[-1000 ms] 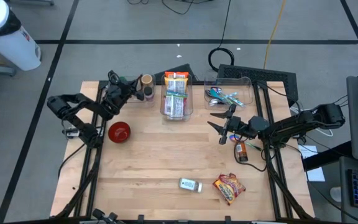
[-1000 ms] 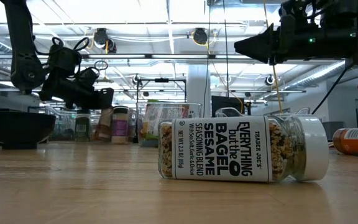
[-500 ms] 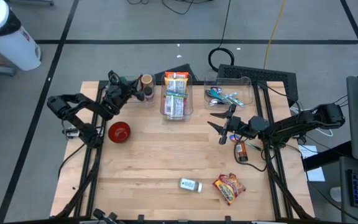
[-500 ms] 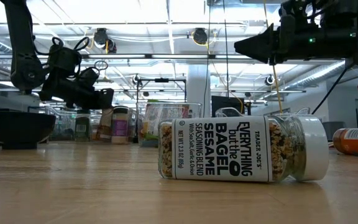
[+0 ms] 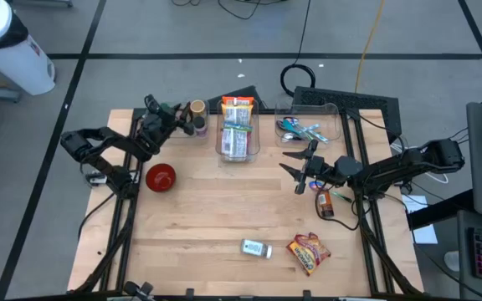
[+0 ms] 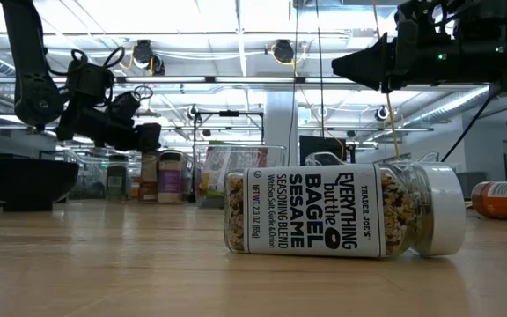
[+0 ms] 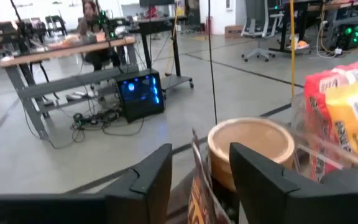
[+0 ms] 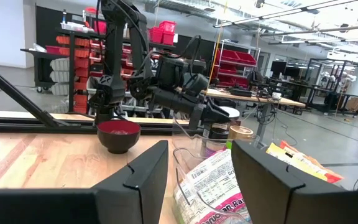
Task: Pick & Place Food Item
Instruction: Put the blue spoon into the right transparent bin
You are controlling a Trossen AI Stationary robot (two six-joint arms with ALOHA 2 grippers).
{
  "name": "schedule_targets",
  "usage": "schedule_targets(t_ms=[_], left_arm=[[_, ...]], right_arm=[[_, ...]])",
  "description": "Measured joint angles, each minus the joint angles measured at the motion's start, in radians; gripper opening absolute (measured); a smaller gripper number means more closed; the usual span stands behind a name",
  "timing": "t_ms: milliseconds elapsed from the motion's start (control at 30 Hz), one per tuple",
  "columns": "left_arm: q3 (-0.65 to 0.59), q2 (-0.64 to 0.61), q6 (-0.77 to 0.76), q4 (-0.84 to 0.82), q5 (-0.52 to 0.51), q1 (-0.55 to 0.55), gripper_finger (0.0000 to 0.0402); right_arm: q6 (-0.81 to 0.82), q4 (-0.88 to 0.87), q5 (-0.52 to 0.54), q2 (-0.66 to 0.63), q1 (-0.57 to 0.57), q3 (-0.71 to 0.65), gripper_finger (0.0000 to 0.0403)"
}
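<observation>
High view shows the left tool (image 5: 182, 119) over the jars (image 5: 196, 117) at the bench's (image 5: 224, 217) far edge, fingers apart around a packet edge. Release cleanly, lift straight. Right tool (image 5: 294, 167) hangs wide, empty.

- Counter (image 5: 207, 217): pale blond wood with fine grain.
- Bowl (image 5: 161, 177): red in the high view.
- Jar (image 6: 341, 211): clear glass, speckled tan-and-black seasoning, white label with black lettering, white cap.
- Snack bag (image 5: 308, 252): red and yellow.
- Bottle (image 5: 324, 203): orange with a dark label.
- Bin (image 5: 238, 127): clear plastic, holding red, white and green packets.
- Round lid (image 7: 250, 142): light tan wood.
- Both arms and each end effector: black.
- Floor (image 5: 182, 33): grey, crossed by black lines.
</observation>
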Motion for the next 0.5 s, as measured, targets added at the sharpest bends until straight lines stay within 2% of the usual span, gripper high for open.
schedule_targets(t_ms=[233,500], left_arm=[[0.000,-0.127,0.024,-0.032,0.000,-0.003,0.0178],[0.000,-0.343,0.007,-0.275,0.008,-0.072,0.0179]], right_arm=[[0.000,-0.017,0.000,0.000,0.000,0.000,0.0169],[0.000,-0.046,0.000,0.000,0.000,0.000,0.0169]])
